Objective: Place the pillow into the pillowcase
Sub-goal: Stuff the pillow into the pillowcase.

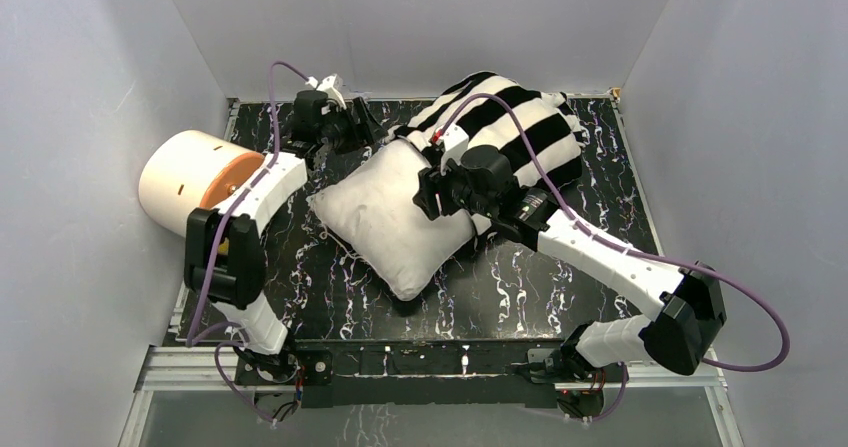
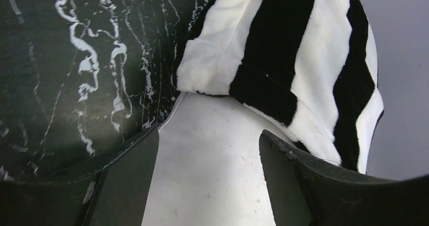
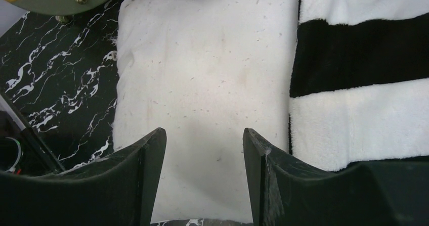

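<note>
Right wrist view: the right gripper (image 3: 203,131) is held open above the white pillow (image 3: 202,59), which is lodged partway inside the striped pillowcase (image 3: 364,59). The left gripper (image 2: 208,132) is likewise spread near the case's mouth, seemingly ready for a grasp.

Surface (image 1: 560,287): black marbled top with white veins, grey walls (image 1: 90,87) on three sides.
Pillow (image 1: 385,217): white and plump, lies near the middle, turned diagonally, one corner pointing at the near edge; its far-right end sits under the pillowcase's edge.
Pillowcase (image 1: 520,117): broad black and white stripes, bunched at the far right, its edge overlapping the pillow.
Cylinder (image 1: 185,182): cream with an orange face, on its side at the left edge, apart from the pillow.
</note>
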